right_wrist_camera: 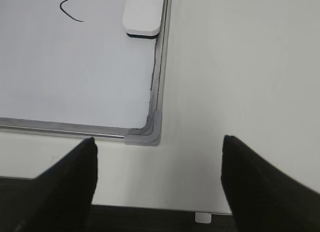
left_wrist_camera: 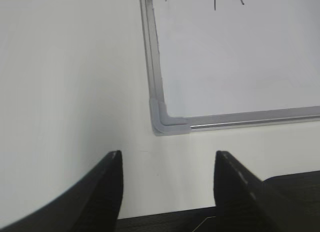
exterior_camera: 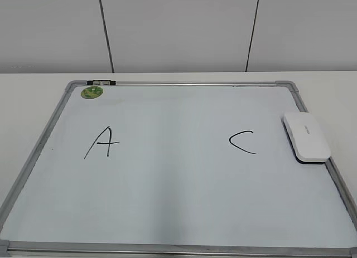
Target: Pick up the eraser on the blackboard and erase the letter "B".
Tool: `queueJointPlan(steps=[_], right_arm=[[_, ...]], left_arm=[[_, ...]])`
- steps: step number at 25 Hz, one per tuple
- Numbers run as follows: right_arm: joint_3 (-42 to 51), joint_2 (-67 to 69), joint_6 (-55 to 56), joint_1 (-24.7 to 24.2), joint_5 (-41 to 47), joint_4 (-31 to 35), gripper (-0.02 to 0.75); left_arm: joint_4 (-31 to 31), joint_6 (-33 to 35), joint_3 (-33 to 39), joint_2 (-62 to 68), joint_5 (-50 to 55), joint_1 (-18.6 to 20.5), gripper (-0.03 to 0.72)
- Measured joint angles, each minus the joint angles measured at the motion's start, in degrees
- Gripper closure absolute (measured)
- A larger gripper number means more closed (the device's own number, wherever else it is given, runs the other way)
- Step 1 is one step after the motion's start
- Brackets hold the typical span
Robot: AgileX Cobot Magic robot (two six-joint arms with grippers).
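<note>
Blackboard (exterior_camera: 167, 213) shows no B between A and C; eraser (exterior_camera: 305, 136) parked at right frame; left gripper (left_wrist_camera: 167, 192) and right gripper (right_wrist_camera: 159, 184) both spread, empty; likely finished; keep clear.

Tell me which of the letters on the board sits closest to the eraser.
The "C", on the right half of the blackboard, just left of the eraser. The "A" is far across on the left half.

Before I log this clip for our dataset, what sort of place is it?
Probably a lab or office test bench: a large white dry-erase board with grey metal frame lies flat on a plain white table, before a bare white panelled wall.
</note>
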Motion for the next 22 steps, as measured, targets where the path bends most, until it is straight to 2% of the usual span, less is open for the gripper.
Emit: queueJointPlan(steps=[4,22], right_arm=[[1.45,0.0,0.0,0.0,-2.17,-0.24,0.146],[1.5,0.0,0.0,0.0,-2.57,-0.24,0.146]], left_arm=[[2.21,0.0,0.16,0.0,0.0,0.0,0.272],[2.21,0.0,0.71,0.0,0.43,0.0,0.272]])
